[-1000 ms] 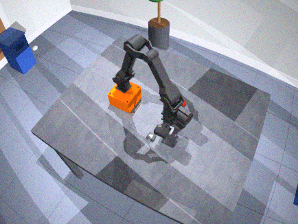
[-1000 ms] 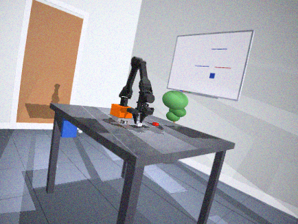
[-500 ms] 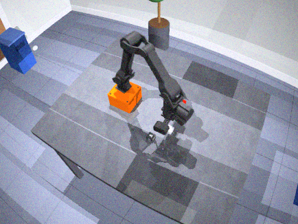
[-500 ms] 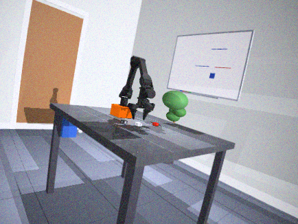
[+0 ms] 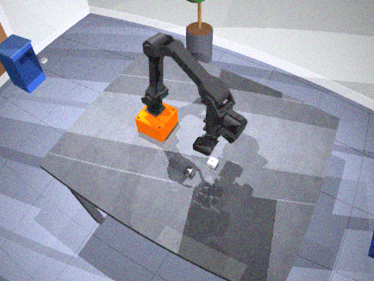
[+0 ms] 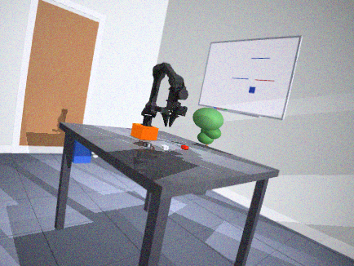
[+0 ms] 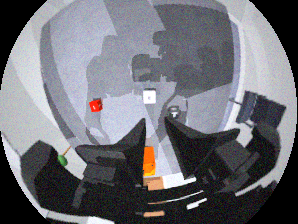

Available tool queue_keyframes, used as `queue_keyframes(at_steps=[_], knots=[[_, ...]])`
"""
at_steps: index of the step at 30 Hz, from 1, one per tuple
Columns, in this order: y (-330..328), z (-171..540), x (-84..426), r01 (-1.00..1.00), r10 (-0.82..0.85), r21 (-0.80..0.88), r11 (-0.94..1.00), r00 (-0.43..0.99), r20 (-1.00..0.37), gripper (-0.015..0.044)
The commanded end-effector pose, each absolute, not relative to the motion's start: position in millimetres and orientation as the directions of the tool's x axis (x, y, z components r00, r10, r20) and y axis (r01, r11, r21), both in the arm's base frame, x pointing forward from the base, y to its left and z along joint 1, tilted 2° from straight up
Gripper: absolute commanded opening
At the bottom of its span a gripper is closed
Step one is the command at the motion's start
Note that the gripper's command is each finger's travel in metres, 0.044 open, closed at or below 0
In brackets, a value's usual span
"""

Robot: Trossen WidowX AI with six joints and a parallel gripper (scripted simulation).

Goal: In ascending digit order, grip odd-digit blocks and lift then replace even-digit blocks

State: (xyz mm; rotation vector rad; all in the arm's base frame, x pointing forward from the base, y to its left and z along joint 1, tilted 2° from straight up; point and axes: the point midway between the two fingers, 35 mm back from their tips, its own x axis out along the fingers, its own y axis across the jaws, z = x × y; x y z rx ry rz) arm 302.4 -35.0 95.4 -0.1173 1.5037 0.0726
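Observation:
A white block lies on the table, with a small dark mark on top that I cannot read. A grey metallic block lies beside it, nearer the right fingertip in the wrist view. A red block lies on the other side; the arm hides it in the top view. My gripper is raised well above the table. Its fingers are partly open, with a narrow gap and nothing between them. No block touches them.
The arm stands on an orange base on the grey table. A potted plant stands beyond the table. Dark shadows of the arm fall around the blocks.

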Motion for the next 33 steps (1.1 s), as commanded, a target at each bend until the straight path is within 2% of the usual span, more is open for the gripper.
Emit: queue_keyframes(at_steps=[1, 4, 10, 13, 19, 24, 33], knots=[[-34, 95, 302, -0.118, -0.021, -0.028, 0.993, 0.059, -0.998, 0.0120], [-37, 95, 301, -0.118, -0.021, -0.028, 0.993, 0.059, -0.998, 0.0120], [-101, 94, 269, -0.118, -0.027, -0.034, 0.992, 0.056, -0.998, 0.0120], [-108, 94, 264, -0.118, -0.028, -0.035, 0.992, 0.056, -0.998, 0.0120], [-110, 16, 268, -0.118, -0.028, -0.034, 0.992, 0.055, -0.998, 0.0278], [-110, 13, 268, -0.118, -0.028, -0.034, 0.992, 0.055, -0.998, 0.0400], [-111, 3, 269, -0.118, -0.028, -0.034, 0.992, 0.055, -0.998, 0.0400]])
